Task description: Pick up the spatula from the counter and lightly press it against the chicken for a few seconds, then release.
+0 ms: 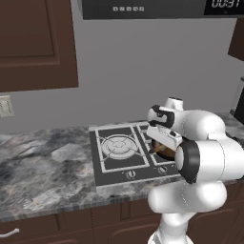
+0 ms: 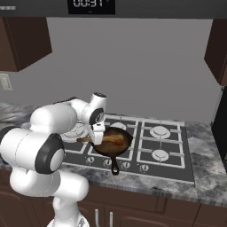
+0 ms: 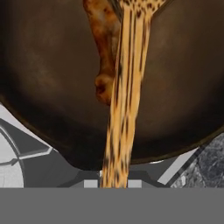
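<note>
A dark frying pan sits on the front middle burner of the cooktop, with a brown piece of chicken in it. My gripper hangs at the pan's left rim, shut on the handle of a wooden spatula. In the hand view the spatula runs straight up from the bottom centre, and its blade lies over the chicken at the top edge. Whether the blade touches the meat I cannot tell. In the left base view my own arm hides most of the pan and the gripper.
The pan's handle sticks out toward the counter's front edge, over the knobs. Marbled counter stretches left of the cooktop. Dark wall cabinets and a microwave hang overhead.
</note>
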Controlling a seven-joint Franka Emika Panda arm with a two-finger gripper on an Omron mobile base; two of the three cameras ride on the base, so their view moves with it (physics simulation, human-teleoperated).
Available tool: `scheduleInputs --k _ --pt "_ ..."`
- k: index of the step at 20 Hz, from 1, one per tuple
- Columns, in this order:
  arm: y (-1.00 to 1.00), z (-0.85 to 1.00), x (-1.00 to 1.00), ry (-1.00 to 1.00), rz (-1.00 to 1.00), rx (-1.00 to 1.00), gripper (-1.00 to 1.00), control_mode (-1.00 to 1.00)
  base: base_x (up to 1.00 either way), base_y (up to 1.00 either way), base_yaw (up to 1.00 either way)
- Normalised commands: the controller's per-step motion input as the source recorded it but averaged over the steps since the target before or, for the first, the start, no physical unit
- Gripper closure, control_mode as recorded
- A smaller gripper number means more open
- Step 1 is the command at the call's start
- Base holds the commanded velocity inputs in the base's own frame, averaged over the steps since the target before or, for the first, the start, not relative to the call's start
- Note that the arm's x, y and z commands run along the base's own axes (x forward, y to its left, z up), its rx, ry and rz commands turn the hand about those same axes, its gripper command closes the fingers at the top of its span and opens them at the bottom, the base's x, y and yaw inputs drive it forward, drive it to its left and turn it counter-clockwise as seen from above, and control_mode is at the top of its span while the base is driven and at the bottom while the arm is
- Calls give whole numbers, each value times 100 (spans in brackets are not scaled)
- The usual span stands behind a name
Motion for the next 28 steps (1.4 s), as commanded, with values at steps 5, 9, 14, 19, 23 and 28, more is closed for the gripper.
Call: scheduleInputs --k 5,9,14,19,23,28 --pt "0 -2 0 0 0 1 100 -100 0 0 0" --pt "0 20 0 -3 0 0 100 -100 0 0 0" --pt "0 36 -6 -7 0 0 100 -100 0 0 0" --pt "0 32 -24 -9 0 0 100 -100 0 0 0" --pt "0 25 -34 -11 0 0 100 -100 0 0 0" --pt "0 31 -37 -11 0 0 100 -100 0 0 0"
